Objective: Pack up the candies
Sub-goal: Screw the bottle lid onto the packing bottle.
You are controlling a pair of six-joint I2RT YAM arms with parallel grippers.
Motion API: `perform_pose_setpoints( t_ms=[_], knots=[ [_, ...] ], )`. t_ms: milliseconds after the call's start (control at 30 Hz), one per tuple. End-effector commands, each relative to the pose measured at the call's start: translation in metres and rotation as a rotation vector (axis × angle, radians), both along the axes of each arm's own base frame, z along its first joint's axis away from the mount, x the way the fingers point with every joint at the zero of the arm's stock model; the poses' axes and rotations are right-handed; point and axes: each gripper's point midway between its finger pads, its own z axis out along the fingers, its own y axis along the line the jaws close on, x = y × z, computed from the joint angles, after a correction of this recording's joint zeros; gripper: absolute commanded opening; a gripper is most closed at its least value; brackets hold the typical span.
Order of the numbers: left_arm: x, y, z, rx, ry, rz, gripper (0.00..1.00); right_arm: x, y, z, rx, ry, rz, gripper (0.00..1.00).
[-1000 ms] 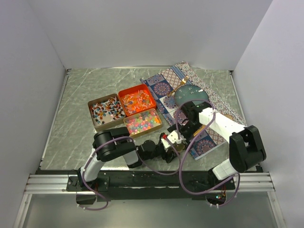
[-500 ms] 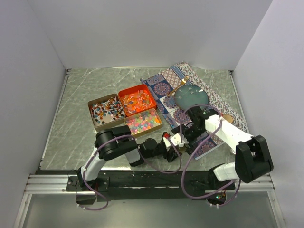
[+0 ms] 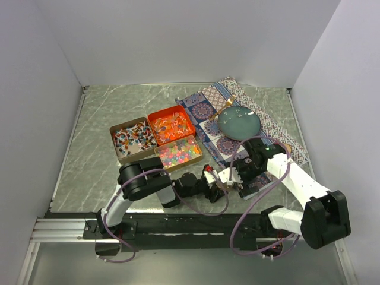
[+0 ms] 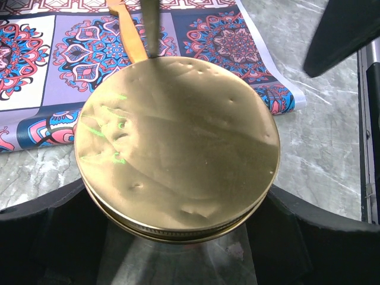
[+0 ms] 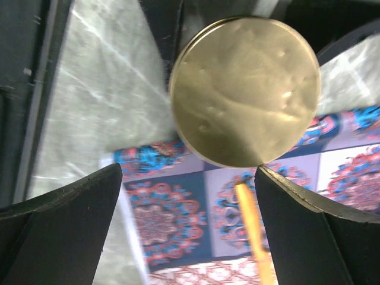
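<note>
While the left gripper (image 4: 178,237), nearest, clasps the jar below its round gold lid (image 4: 178,142), the right gripper (image 5: 189,172) hangs spread and empty beside it. Farther back: candies (image 3: 133,138), sorted in three tins (image 3: 112,132). Step: lid handling, seemingly; next needs steady transfer.

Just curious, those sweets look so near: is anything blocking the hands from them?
Nothing visible covers the candies in their open tins, but the left hand is clamped on a jar with a round gold lid.
</note>
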Motion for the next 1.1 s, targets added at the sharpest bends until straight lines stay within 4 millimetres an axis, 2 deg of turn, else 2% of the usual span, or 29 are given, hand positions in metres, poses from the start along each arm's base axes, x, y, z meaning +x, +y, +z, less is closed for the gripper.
perform_pose_setpoints(
  t_ms=[0,133,200,333,500,633,833,967,1067],
  knots=[
    [-0.045,0.108,-0.149,0.565,0.320,0.087,0.01,0.007,0.004,0.017,0.074,0.005,-0.075,1.00],
    [-0.050,0.106,-0.147,0.567,0.302,0.063,0.01,0.028,0.025,0.029,0.161,-0.033,-0.024,1.00],
    [-0.052,0.105,-0.146,0.566,0.292,0.050,0.01,0.035,0.034,0.028,0.181,-0.010,-0.007,1.00],
    [-0.052,0.103,-0.145,0.565,0.277,0.045,0.01,0.043,0.041,0.024,0.185,0.004,0.043,1.00],
    [-0.053,0.104,-0.146,0.570,0.281,0.046,0.01,0.027,0.040,0.015,0.168,0.025,0.191,1.00],
    [-0.051,0.105,-0.147,0.572,0.284,0.054,0.01,0.012,0.046,0.011,0.177,0.054,0.260,1.00],
    [-0.051,0.105,-0.148,0.572,0.293,0.055,0.01,0.007,0.058,0.004,0.190,0.063,0.296,1.00],
    [-0.051,0.105,-0.148,0.573,0.295,0.055,0.01,0.005,0.058,-0.003,0.163,0.112,0.285,0.99],
    [-0.050,0.106,-0.148,0.574,0.296,0.060,0.01,0.005,0.058,-0.006,0.147,0.145,0.270,0.92]
  ],
)
